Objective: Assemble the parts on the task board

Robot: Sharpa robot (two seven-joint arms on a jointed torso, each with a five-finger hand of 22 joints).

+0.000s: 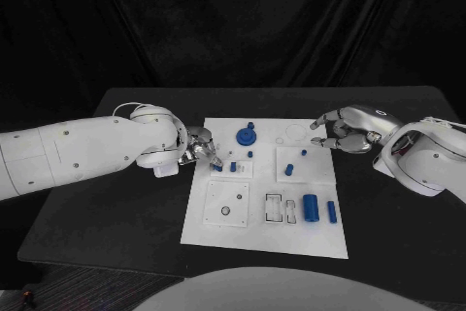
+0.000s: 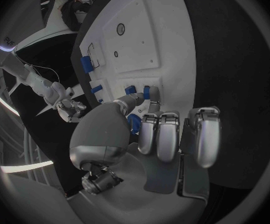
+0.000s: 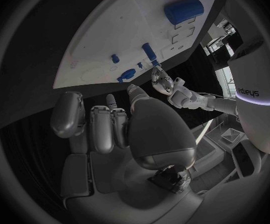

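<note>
left hand (image 1: 199,149) fingertips at small blue part (image 1: 217,167), grasp unclear | right hand (image 1: 347,130) curled, empty

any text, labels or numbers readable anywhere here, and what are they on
"edjeys", roughly, partly cut off: on the white body panel in the right wrist view.
Task board: outlines only, no readable text.
Left hand and right hand: no markings legible.

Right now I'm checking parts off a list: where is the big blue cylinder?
In the head view the big blue cylinder lies on the task board, in its near right part, between an outlined rectangular slot and a slimmer blue peg.
</note>
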